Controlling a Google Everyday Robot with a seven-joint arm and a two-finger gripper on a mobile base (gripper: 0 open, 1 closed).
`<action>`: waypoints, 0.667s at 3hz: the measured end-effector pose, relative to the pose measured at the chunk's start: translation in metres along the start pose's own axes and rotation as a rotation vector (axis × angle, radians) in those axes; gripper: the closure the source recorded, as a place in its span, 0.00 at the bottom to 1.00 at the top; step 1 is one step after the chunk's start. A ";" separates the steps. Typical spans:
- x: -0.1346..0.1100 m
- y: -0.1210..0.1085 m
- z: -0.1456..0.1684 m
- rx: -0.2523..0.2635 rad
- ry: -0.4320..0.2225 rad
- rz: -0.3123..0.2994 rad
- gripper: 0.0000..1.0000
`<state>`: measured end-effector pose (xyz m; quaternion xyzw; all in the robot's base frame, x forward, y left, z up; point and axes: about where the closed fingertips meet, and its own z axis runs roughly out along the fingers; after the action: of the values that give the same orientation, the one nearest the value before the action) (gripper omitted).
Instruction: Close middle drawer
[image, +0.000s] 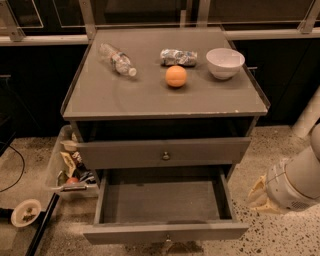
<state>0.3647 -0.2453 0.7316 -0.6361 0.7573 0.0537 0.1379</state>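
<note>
Claw (259, 196) low, just R of pulled-out mid drawer (125, 232), not touching

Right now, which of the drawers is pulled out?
The middle drawer, the lower front in view: its empty box shows, while the upper drawer front shows no interior. The gripper hangs to its right, apart from it.

Grey cabinet top (125, 95) — toppled bottle (116, 59), crushed can (178, 57), orange (176, 76), white bowl (225, 62) — end effector (258, 194) low at right

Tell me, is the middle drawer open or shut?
Open. The middle drawer is pulled far out, its empty inside visible. The gripper hovers off its right side.
</note>
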 end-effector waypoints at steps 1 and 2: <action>0.014 0.010 0.041 -0.055 -0.029 0.061 1.00; 0.036 0.020 0.116 -0.140 -0.049 0.143 1.00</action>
<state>0.3563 -0.2463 0.6088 -0.5871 0.7915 0.1317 0.1075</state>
